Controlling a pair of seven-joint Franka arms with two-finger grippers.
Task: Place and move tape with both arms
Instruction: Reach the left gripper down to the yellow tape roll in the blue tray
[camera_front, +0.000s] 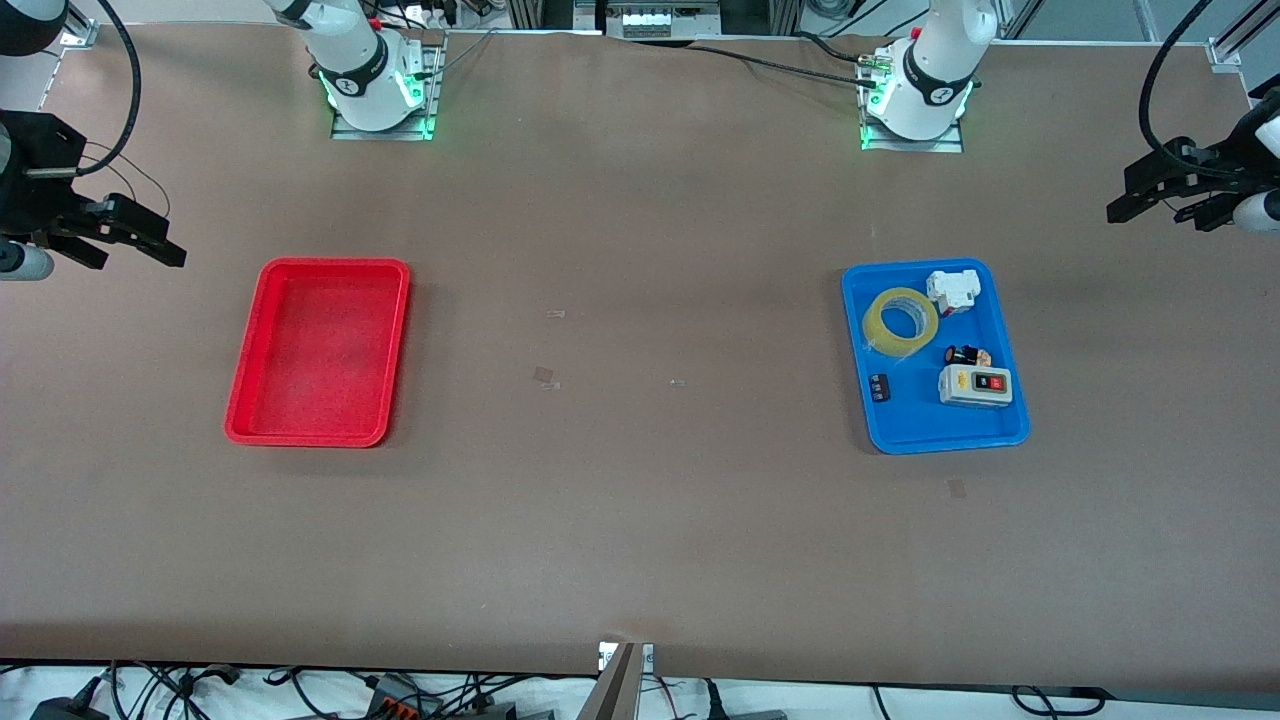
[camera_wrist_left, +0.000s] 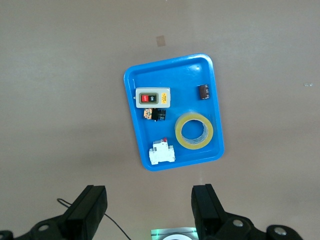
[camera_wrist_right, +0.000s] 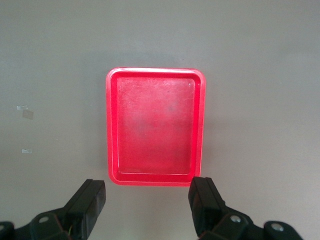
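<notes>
The tape (camera_front: 901, 322), a yellow-tan ring, lies flat in the blue tray (camera_front: 930, 428) toward the left arm's end of the table. It also shows in the left wrist view (camera_wrist_left: 194, 131), inside the same blue tray (camera_wrist_left: 170, 75). My left gripper (camera_front: 1150, 210) is open and empty, held high over the table's edge at that end; its jaws (camera_wrist_left: 150, 200) stand wide apart. My right gripper (camera_front: 140, 255) is open and empty, held high over the right arm's end of the table, with jaws (camera_wrist_right: 147, 197) wide apart beside the red tray (camera_wrist_right: 155, 125).
The blue tray also holds a white circuit breaker (camera_front: 952, 290), a white-grey switch box (camera_front: 975, 385), a small black-and-orange part (camera_front: 967, 355) and a small black piece (camera_front: 879, 387). The red tray (camera_front: 320, 350) holds nothing. Small tape scraps (camera_front: 545, 378) lie mid-table.
</notes>
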